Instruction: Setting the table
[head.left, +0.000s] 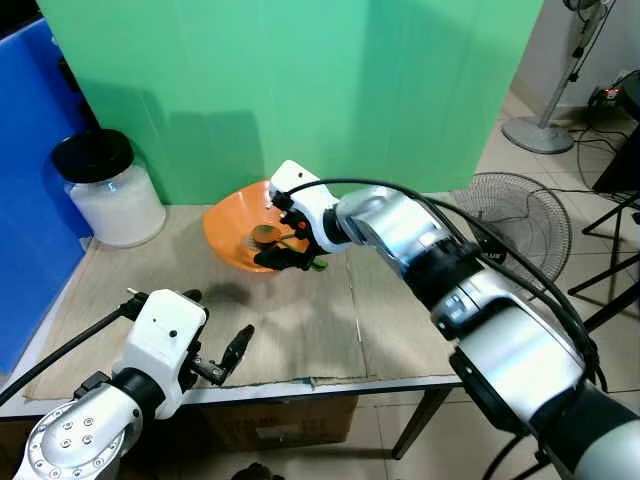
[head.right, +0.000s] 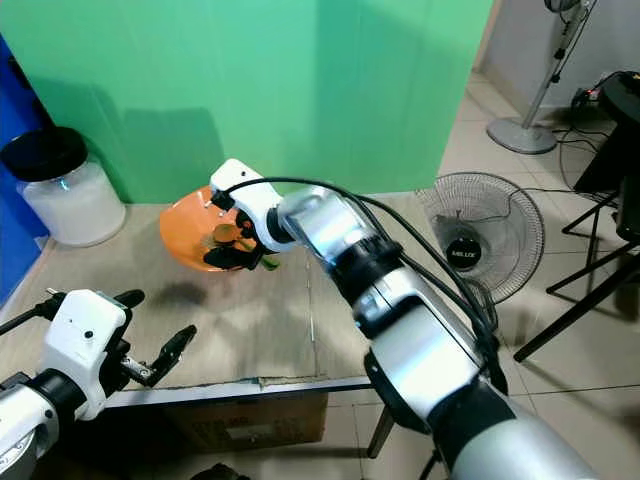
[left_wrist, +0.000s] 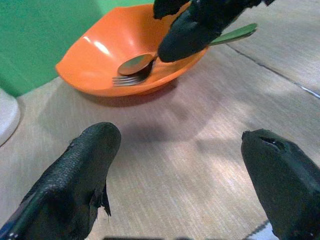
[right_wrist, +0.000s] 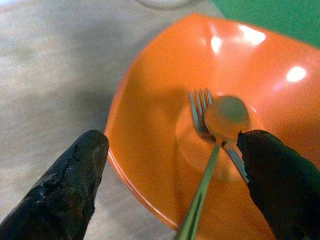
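An orange bowl (head.left: 228, 232) sits at the back middle of the wooden table (head.left: 300, 330). In it lie a metal fork (right_wrist: 199, 111) and a spoon (right_wrist: 227, 114) with a green handle (left_wrist: 235, 34), their heads together. My right gripper (head.left: 285, 248) is open at the bowl's near rim, its fingers (right_wrist: 75, 180) spread to either side of the two handles without closing on them. My left gripper (head.left: 220, 315) is open near the table's front left, holding nothing; its fingers (left_wrist: 80, 170) point toward the bowl (left_wrist: 100, 55).
A jar (head.left: 105, 190) with a black lid and white contents stands at the back left. A green backdrop (head.left: 300, 80) closes the far side and a blue panel (head.left: 25, 200) the left. Fans (head.left: 515, 215) stand on the floor to the right. The table's front edge (head.left: 330, 382) is close.
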